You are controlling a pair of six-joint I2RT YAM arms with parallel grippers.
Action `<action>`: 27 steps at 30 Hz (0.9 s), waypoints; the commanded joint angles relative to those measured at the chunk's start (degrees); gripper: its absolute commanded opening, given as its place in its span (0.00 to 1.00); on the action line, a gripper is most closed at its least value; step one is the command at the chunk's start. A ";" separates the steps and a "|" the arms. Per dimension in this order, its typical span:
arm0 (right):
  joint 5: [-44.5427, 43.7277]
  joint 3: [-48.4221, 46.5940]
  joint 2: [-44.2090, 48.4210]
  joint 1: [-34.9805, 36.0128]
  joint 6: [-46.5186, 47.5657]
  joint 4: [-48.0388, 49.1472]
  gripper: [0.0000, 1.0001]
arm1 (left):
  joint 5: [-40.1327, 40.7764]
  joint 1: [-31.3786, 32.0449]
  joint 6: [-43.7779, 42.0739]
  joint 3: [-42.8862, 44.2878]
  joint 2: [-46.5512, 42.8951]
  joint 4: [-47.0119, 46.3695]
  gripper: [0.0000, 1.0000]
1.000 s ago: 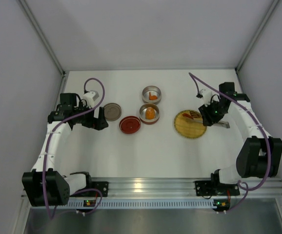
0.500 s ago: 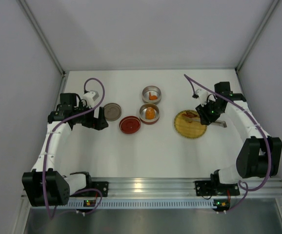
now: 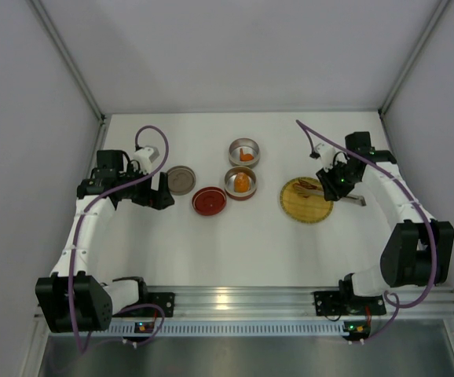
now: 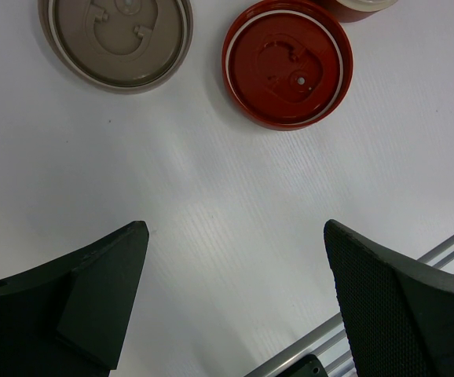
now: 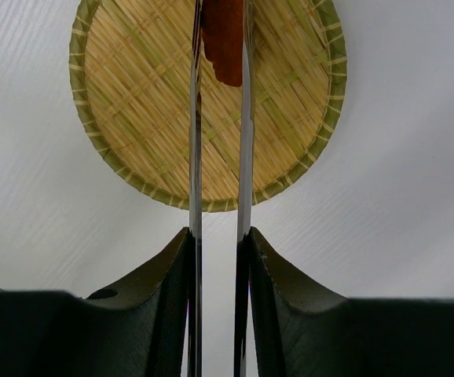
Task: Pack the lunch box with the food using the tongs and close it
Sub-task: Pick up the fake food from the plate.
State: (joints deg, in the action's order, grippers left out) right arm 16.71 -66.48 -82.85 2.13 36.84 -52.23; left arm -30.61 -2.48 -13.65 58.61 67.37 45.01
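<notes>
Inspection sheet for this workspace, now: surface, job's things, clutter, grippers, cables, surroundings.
Surface: white table, no spills seen.
Job's things: tongs straddle a red-orange piece over the woven plate; far tin and near tin hold orange lumps; red lid and grey lid lie off, beside them.
Clutter: nothing seen.
Grippers: left gripper open, empty; right gripper shut on the tongs.
Cables: purple cable loops over the left arm, another over the right.
Surroundings: plain grey walls; metal rail at the near edge.
</notes>
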 commanded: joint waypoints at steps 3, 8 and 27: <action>1.57 -4.09 3.13 0.86 -0.63 -1.47 0.27 | -0.77 0.11 -0.24 0.54 -0.75 -1.77 0.98; 2.01 -4.71 3.39 0.59 -0.80 -2.26 0.25 | -0.59 0.02 -0.33 0.19 -0.93 -1.77 0.98; 9.57 -21.40 -4.58 4.36 -9.23 -5.08 0.24 | -1.64 0.11 0.38 0.19 0.74 -3.18 0.98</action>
State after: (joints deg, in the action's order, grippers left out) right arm 22.85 -82.04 -84.68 3.51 31.20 -57.91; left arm -30.63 -2.48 -13.61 58.61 67.46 44.71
